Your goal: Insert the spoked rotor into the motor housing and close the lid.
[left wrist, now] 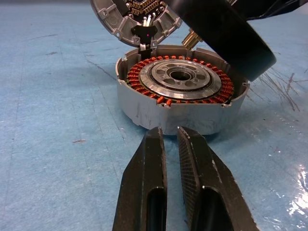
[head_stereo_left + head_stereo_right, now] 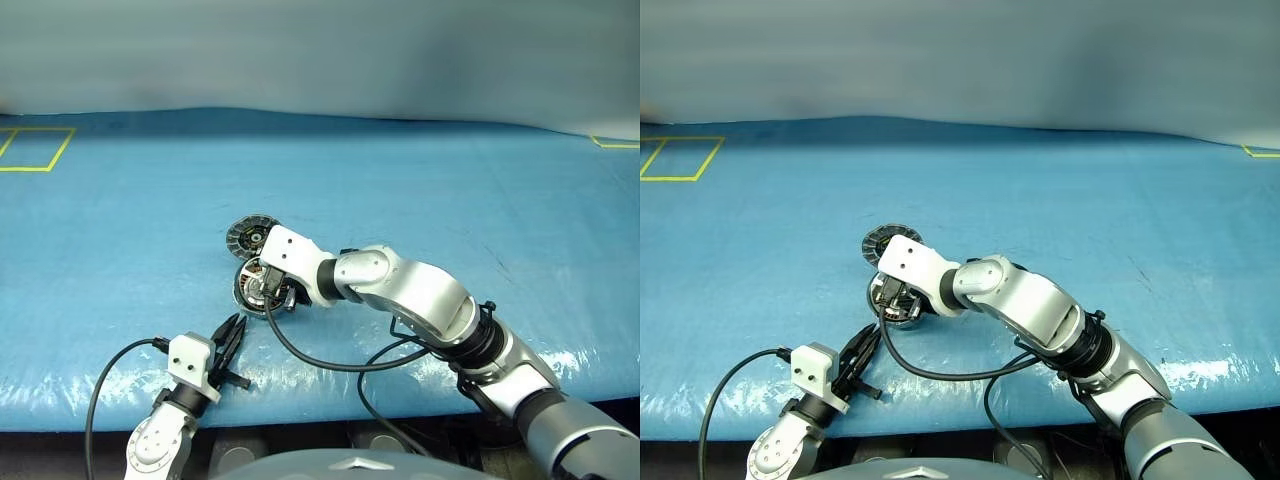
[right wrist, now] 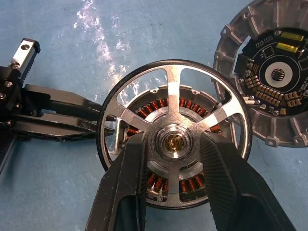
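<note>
Left gripper (image 2: 229, 337) sits nearest, at the front edge of the blue surface (image 2: 450, 200), level, jaws nearly closed with only a slit between them, holding nothing. It points at the housing (image 1: 183, 108) from just in front, not touching it.

Right arm (image 2: 420, 295) reaches in across the surface from the right, angled down over the housing. Right gripper (image 3: 174, 144) jaws partly open, clamped on the rotor (image 3: 174, 137) at the hub, one finger either side.

Housing rests flat on the surface, open side up, copper coils visible all round. Lid (image 3: 274, 77) hinged open at the far edge, inner face with circuit board showing.

Rotor hangs tilted just above the housing mouth, off to the right of centre, not seated.
</note>
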Available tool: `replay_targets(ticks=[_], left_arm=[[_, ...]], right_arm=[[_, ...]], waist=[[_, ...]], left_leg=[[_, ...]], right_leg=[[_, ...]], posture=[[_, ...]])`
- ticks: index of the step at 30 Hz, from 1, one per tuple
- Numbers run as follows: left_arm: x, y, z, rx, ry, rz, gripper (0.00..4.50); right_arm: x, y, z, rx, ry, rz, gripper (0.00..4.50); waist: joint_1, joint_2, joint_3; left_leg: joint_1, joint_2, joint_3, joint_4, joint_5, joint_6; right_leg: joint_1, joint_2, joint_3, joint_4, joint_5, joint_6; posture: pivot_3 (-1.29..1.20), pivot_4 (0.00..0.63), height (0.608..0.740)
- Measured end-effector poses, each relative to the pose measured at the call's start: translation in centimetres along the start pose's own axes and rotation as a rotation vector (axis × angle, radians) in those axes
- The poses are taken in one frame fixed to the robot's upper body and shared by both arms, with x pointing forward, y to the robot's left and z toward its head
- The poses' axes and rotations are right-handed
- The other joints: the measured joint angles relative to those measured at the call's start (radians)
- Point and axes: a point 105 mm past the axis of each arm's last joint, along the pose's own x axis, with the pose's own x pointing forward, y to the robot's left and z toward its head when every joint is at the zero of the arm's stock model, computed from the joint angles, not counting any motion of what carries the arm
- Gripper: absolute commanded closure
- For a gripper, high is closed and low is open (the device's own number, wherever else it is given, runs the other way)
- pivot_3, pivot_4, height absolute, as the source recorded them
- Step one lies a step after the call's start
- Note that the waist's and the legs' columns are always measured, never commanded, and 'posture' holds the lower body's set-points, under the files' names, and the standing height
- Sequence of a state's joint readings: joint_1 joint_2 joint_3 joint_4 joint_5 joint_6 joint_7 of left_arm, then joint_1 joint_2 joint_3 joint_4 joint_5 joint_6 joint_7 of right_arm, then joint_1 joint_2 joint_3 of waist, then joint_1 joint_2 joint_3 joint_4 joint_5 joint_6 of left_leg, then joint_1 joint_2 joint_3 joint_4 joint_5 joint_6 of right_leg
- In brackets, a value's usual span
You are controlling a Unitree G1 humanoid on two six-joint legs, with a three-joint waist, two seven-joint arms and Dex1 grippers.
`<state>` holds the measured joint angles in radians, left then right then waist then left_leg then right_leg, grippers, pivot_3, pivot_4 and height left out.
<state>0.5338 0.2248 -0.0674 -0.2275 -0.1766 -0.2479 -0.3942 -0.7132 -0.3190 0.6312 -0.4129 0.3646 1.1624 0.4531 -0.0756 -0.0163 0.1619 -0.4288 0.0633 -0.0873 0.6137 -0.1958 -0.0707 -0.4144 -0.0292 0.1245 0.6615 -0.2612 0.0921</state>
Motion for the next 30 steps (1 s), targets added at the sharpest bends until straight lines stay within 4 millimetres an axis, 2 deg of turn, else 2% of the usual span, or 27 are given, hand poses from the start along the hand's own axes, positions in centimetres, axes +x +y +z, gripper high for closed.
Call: replay_targets(ticks=[7, 9, 11, 14, 21, 24, 27, 30], left_arm=[[0.0, -0.1, 0.0, -0.003, -0.004, 0.001, 4.03], [0.0, -0.1, 0.0, -0.002, -0.005, 0.001, 4.03], [0.0, -0.1, 0.0, -0.001, -0.005, 0.001, 4.03], [0.0, -0.1, 0.0, -0.001, -0.004, 0.002, 4.03], [0.0, -0.1, -0.1, -0.003, -0.001, 0.003, 4.03], [0.0, -0.1, -0.1, -0.003, 0.0, 0.003, 4.03], [0.0, -0.1, -0.1, -0.003, -0.001, 0.003, 4.03], [-0.1, -0.1, -0.3, -0.005, 0.005, 0.005, 4.03]], right_arm=[[0.4, -0.3, -0.7, 0.004, 0.01, -0.014, 3.23], [0.5, -0.2, -0.7, 0.004, 0.009, -0.006, 2.49], [0.7, -0.1, -0.8, 0.007, 0.013, 0.003, 1.99], [0.9, 0.2, -1.1, 0.006, 0.025, 0.01, 0.98], [0.7, 0.1, -1.1, 0.012, 0.025, 0.009, 0.98], [0.4, 0.1, -0.3, 0.034, -0.015, -0.008, 1.56], [0.2, 0.0, -0.2, 0.074, -0.041, -0.024, 2.52], [0.4, 0.2, -1.2, 0.113, -0.024, -0.035, 3.55]], waist=[[0.0, 0.0, 0.0], [0.0, 0.0, 0.0], [0.0, 0.0, 0.0], [0.0, 0.0, 0.0], [0.0, 0.0, 0.0], [0.0, 0.0, 0.0], [0.0, 0.0, 0.0], [0.001, 0.0, 0.0]], left_leg=[[0.0, 0.0, 0.0, 0.0, 0.0, 0.0], [0.0, 0.0, 0.0, 0.0, 0.0, 0.0], [0.0, 0.0, 0.0, 0.0, 0.0, 0.0], [0.0, 0.0, 0.0, 0.0, 0.0, 0.0], [0.0, 0.0, 0.0, 0.0, 0.0, 0.0], [0.0, 0.0, 0.0, 0.0, 0.0, 0.0], [0.0, 0.0, 0.0, 0.0, 0.0, 0.0], [0.0, 0.0, 0.0, 0.0, 0.0, 0.0]], right_leg=[[0.0, 0.0, 0.0, 0.0, 0.0, 0.0], [0.0, 0.0, 0.0, 0.0, 0.0, 0.0], [0.0, 0.0, 0.0, 0.0, 0.0, 0.0], [0.0, 0.0, 0.0, 0.0, 0.0, 0.0], [0.0, 0.0, 0.0, 0.0, 0.0, 0.0], [0.0, 0.0, 0.0, 0.0, 0.0, 0.0], [0.0, 0.0, 0.0, 0.0, 0.0, 0.0], [0.0, 0.0, 0.0, 0.0, 0.0, 0.0]], posture=[[0.0, 0.15, 0.74], [0.0, 0.15, 0.74], [0.0, 0.15, 0.74], [0.0, 0.15, 0.74], [0.0, 0.15, 0.74], [0.0, 0.15, 0.74], [0.0, 0.15, 0.74], [0.0, 0.15, 0.74]])
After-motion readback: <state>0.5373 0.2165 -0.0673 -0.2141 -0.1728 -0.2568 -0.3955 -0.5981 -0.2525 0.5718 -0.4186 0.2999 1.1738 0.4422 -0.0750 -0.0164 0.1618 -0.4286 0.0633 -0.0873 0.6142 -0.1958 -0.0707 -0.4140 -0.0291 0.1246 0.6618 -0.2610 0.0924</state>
